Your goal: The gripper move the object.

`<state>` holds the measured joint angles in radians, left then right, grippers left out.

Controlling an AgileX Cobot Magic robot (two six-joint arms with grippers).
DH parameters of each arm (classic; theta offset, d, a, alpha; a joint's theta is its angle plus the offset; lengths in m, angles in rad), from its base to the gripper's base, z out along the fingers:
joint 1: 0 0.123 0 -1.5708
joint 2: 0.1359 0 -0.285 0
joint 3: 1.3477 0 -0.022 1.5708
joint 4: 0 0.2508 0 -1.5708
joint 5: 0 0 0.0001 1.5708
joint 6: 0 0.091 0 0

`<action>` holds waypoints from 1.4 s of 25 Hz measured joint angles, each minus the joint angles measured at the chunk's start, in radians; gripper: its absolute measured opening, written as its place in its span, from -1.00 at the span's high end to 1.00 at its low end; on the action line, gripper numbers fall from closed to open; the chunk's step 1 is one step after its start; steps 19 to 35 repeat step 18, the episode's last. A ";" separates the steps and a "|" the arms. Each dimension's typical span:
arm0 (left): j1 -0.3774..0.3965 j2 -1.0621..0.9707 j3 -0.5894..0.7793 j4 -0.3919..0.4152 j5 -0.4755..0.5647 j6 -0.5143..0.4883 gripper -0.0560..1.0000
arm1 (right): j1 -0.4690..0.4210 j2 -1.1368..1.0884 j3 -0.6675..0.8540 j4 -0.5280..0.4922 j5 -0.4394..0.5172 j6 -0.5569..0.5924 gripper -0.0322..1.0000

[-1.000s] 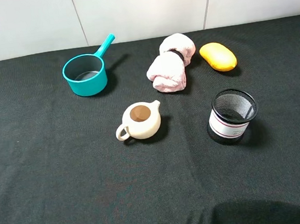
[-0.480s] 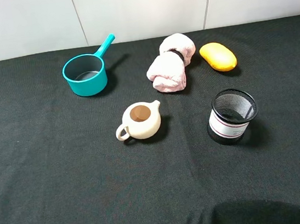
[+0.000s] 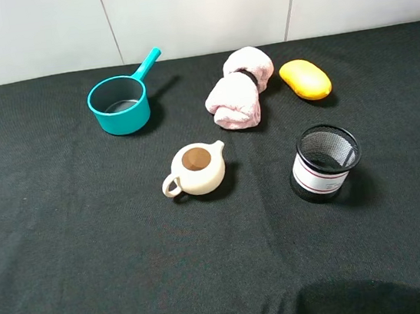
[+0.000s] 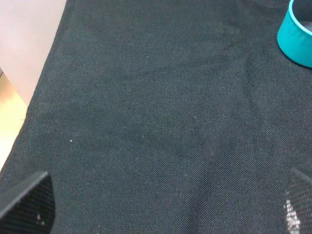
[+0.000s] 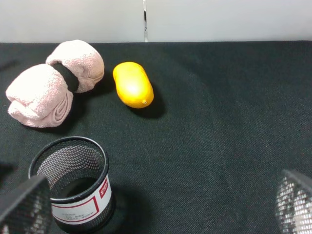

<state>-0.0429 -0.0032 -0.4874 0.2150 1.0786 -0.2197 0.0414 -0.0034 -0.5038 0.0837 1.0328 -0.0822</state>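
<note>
1. Nothing on the black cloth [image 3: 67,245] has shifted since the earlier exterior frames; every item sits where it did.
2. Largest risk: the pink rolled towel [image 3: 240,89], at about 1 o'clock from the cream teapot [image 3: 196,169], lies just beside the yellow-orange fruit [image 3: 306,79] at its 3 o'clock. A wide, careless approach could knock the fruit and set it rolling.
3. Soft rolls either side of the black band [image 5: 66,76] may sag or unroll if pinched off-centre, so the bundle could slip free.
4. A path from the near edge passes the mesh pen cup [image 3: 327,162], at 4 o'clock from the towel; it looks light enough to tip.
5. Left gripper [image 4: 165,204] shows both finger tips spread wide at the frame corners, empty, over bare cloth near the teal saucepan [image 4: 297,36].
6. Right gripper [image 5: 161,204] likewise stands spread and empty, facing the towel.
</note>
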 joint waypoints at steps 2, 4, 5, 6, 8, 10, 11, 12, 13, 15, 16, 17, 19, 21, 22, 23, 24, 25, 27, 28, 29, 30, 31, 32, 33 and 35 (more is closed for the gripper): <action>0.000 0.000 0.000 0.000 0.000 0.000 -0.84 | 0.000 0.000 0.000 0.001 0.000 0.000 -0.41; 0.000 0.000 0.000 0.000 0.000 0.000 -0.84 | 0.000 0.000 0.000 0.001 0.000 0.000 -0.41; 0.000 0.000 0.000 0.000 0.000 0.000 -0.84 | 0.000 0.000 0.000 0.001 0.000 0.000 -0.41; 0.000 0.000 0.000 0.000 0.000 0.000 -0.84 | 0.000 0.000 0.000 0.001 0.000 0.000 -0.41; 0.000 0.000 0.000 0.000 0.000 0.000 -0.84 | 0.000 0.000 0.000 0.001 0.000 0.000 -0.41; -0.001 0.000 0.000 0.000 0.000 0.000 -0.84 | 0.000 0.000 0.000 0.001 0.000 0.000 -0.41; -0.002 0.000 0.000 0.000 0.000 0.000 -0.84 | 0.000 0.000 0.000 0.001 0.000 0.000 -0.41; -0.002 0.000 0.000 0.000 0.000 0.000 -0.84 | 0.000 0.000 0.000 0.001 0.000 0.000 -0.41; -0.002 0.000 0.000 0.000 0.000 0.000 -0.84 | 0.000 0.000 0.000 0.001 0.000 0.000 -0.41; -0.002 0.000 0.000 0.000 0.000 0.000 -0.84 | 0.000 0.000 0.000 0.001 0.000 0.000 -0.41; -0.002 0.000 0.000 0.000 0.000 0.000 -0.84 | 0.000 0.000 0.000 0.001 0.000 0.000 -0.41; -0.002 0.000 0.000 0.000 0.000 0.000 -0.84 | 0.000 0.000 0.000 0.001 0.000 0.000 -0.41; -0.002 0.000 0.000 0.000 0.000 0.000 -0.84 | 0.000 0.000 0.000 0.001 0.000 0.000 -0.41; -0.002 0.000 0.000 0.000 0.000 0.000 -0.84 | 0.000 0.000 0.000 0.001 0.000 0.000 -0.41; -0.002 0.000 0.000 0.000 0.000 0.000 -0.84 | 0.000 0.000 0.000 0.001 0.000 0.000 -0.41; -0.002 0.000 0.000 0.000 0.000 0.000 -0.84 | 0.000 0.000 0.000 0.001 0.000 0.000 -0.41; -0.002 0.000 0.000 0.000 0.000 0.000 -0.84 | 0.000 0.000 0.000 0.001 0.000 0.000 -0.41; -0.002 0.000 0.000 0.000 0.000 0.000 -0.84 | 0.000 0.000 0.000 0.001 0.000 0.000 -0.41; -0.002 0.000 0.000 0.000 0.000 0.000 -0.84 | 0.000 0.000 0.000 0.001 0.000 0.000 -0.41; -0.002 0.000 0.000 0.000 0.000 0.000 -0.84 | 0.000 0.000 0.000 0.001 0.000 0.000 -0.41; -0.002 0.000 0.000 0.000 0.000 0.000 -0.84 | 0.000 0.000 0.000 0.001 0.000 0.000 -0.41; -0.002 0.000 0.000 0.000 0.000 0.000 -0.84 | 0.000 0.000 0.000 0.001 0.000 0.000 -0.41; -0.002 0.000 0.000 0.000 0.000 0.000 -0.84 | 0.000 0.000 0.000 0.001 0.000 0.000 -0.41; -0.002 0.000 0.000 0.000 0.000 0.000 -0.84 | 0.000 0.000 0.000 0.001 0.000 0.000 -0.41; -0.002 0.000 0.000 0.000 0.000 0.000 -0.84 | 0.000 0.000 0.000 0.001 0.000 0.000 -0.41; -0.002 0.000 0.000 0.000 0.000 0.000 -0.84 | 0.000 0.000 0.000 0.001 0.000 0.000 -0.41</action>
